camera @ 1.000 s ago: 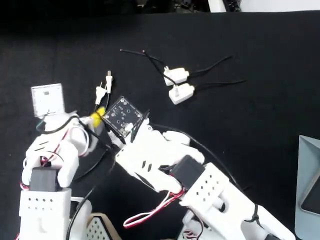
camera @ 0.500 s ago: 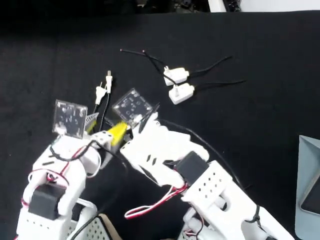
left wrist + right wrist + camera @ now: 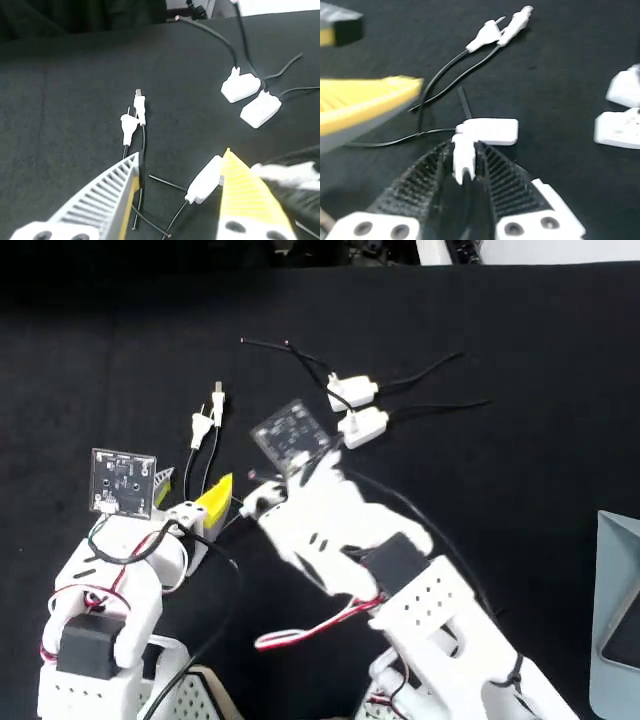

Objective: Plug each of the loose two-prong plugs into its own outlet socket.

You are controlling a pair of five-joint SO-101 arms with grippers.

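The right gripper [image 3: 464,146] is pinching a small white plastic plug [image 3: 463,160] at its fingertips, beside the partly open left gripper [image 3: 180,154].

White arms [image 3: 340,530], black servos [image 3: 88,645], red-white wires [image 3: 300,635]; left gripper [image 3: 181,155] ribbed yellow and grey, right gripper [image 3: 464,147] ribbed black.

The black desk [image 3: 540,350] carries two white plugs [image 3: 201,427] on black cords [image 3: 190,455] at left and two white outlet sockets [image 3: 362,426] farther right.
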